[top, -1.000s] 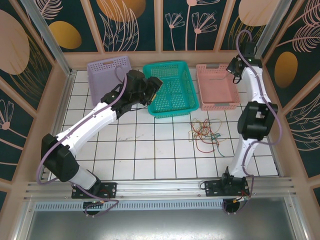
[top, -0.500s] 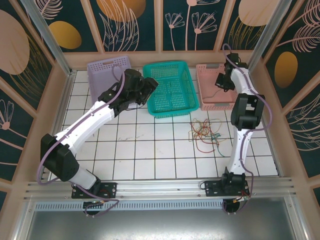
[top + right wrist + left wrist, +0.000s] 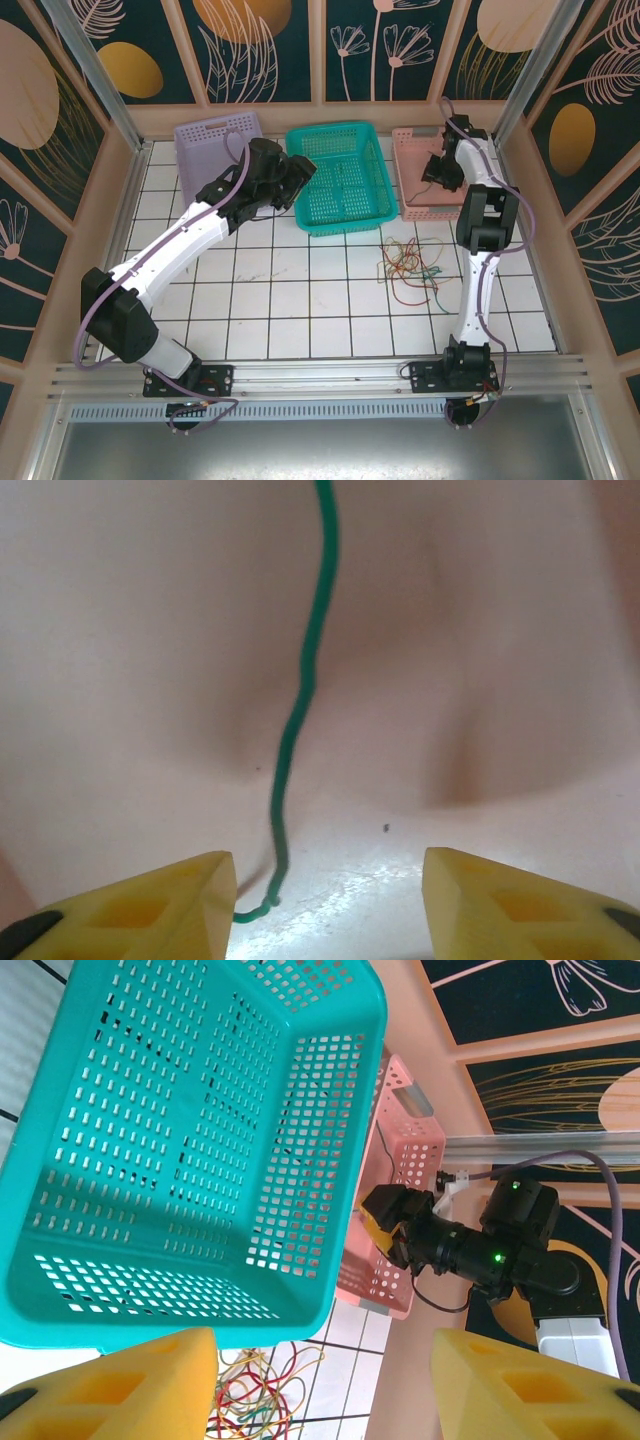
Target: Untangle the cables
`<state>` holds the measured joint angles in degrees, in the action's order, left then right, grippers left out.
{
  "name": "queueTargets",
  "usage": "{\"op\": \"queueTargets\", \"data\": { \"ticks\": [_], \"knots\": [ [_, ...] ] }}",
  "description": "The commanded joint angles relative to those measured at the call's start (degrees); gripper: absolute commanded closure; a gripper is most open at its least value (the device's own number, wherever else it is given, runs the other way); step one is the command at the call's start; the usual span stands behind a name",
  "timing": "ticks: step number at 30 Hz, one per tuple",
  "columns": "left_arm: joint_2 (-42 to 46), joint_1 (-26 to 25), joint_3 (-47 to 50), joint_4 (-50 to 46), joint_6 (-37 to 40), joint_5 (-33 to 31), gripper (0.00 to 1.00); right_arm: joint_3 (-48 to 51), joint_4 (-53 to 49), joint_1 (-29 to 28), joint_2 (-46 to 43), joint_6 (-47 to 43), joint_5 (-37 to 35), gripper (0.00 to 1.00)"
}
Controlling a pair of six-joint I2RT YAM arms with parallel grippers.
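My right gripper (image 3: pixel 328 880) stands with jaws apart over the pink basket (image 3: pixel 520 630), green cable (image 3: pixel 300 680) loose on its floor; my left gripper (image 3: pixel 325 1360) gapes empty above the teal basket (image 3: pixel 310 1110); other cables (image 3: pixel 408 265) lie tangled on the table (image 3: pixel 280 300).

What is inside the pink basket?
A green cable lies on the floor of the pink basket, beneath the open right claw. The right arm covers part of the basket from above, so anything under it is hidden.
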<state>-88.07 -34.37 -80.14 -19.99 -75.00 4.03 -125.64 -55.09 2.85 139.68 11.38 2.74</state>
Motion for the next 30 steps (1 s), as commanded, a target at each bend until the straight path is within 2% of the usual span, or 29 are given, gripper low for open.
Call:
{"op": "queueTargets", "data": {
  "ticks": [1,9,12,16,25,30],
  "knots": [
    [2.18,0.62,0.85,-0.1,0.69,0.56,0.41,0.3,0.58,-0.09,-7.11,1.83,-5.83,0.43],
    [3.66,0.54,3.03,1.13,-0.1,1.04,0.42,-0.73,3.7,0.84,-12.94,3.28,-9.94,0.43],
    [4.84,0.54,4.57,1.77,-0.41,0.81,0.42,3.23,6.18,1.83,-15.42,5.56,-6.53,0.43],
    [6.15,0.53,6.2,1.44,1.17,0.45,0.42,11.45,11.27,3.82,-18.38,9.47,0.02,0.48],
    [6.62,0.58,8.67,2.09,1.65,1.93,0.43,13.7,13.63,1.03,-11.29,11.98,1.25,0.47],
    [5.59,0.54,7.8,1.94,2.14,2.83,0.44,9.3,12.76,0.06,-5.22,12.09,0.26,0.48]
  ]
}}
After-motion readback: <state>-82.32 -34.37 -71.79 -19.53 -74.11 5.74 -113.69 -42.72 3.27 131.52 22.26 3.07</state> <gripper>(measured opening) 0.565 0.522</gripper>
